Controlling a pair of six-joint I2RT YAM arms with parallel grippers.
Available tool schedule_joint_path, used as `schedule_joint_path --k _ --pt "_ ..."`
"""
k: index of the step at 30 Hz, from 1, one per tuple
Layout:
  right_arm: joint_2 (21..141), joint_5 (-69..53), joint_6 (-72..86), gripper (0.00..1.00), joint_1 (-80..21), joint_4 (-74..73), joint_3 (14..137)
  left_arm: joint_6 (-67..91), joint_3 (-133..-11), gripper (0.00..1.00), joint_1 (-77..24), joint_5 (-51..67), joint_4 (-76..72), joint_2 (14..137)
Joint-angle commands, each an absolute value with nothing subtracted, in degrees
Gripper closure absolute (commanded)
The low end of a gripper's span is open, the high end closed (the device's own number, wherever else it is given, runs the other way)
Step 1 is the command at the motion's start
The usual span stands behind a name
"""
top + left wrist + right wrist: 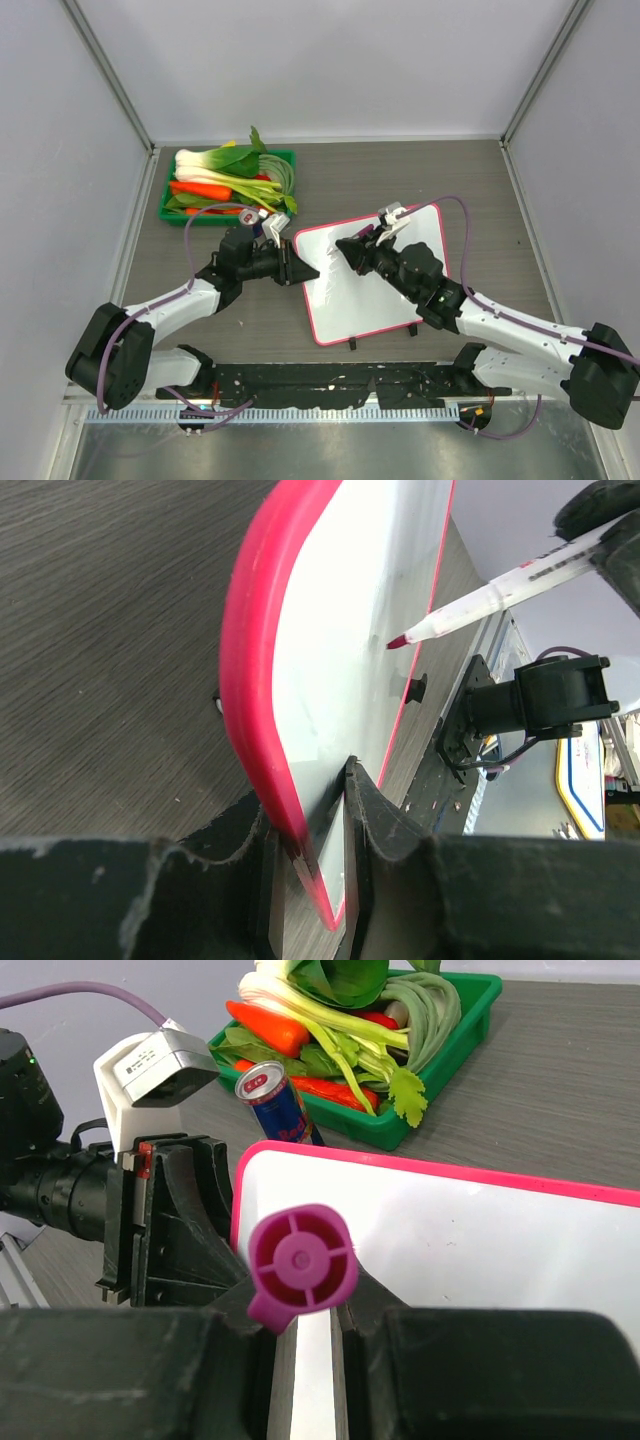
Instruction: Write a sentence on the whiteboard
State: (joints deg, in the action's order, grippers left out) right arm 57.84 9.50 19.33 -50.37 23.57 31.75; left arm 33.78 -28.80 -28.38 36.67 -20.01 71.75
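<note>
1. On the far left stands a green tray [166,200] full of vegetables, with a drink can [280,1100] just beside it. Both are apart from the work.
2. The left gripper [297,270] is closed narrow on the pink frame at the left edge of the whiteboard [385,285], so it holds the board steady.
3. The whiteboard is held up at a tilt between the 2 arms. Its long axis runs left to right (the right end is turned a little away from the bases). I see no sentence on it; the white face looks blank.
4. The right gripper [357,246] is clamped on a marker [500,585]. The marker's tip points left, over the upper left part of the board.
5. The relation that matters: the white face lies directly in front of the tip, very near. I cannot tell if they touch. The right arm is the one placed for writing. In my judgement the tip must first meet the face and then travel rightward along the long axis, where the free white space lies.
</note>
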Motion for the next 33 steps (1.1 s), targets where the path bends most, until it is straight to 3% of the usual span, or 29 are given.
schedule_joint_path --k 1,33 --pt "59.85 12.04 20.39 0.99 -50.80 27.60 34.80 22.06 -26.72 1.00 -26.98 24.17 -14.33 73.04" --pt "57.13 14.76 21.62 0.99 -51.94 19.43 29.89 22.06 -26.98 1.00 -26.98 24.70 -14.41 73.56"
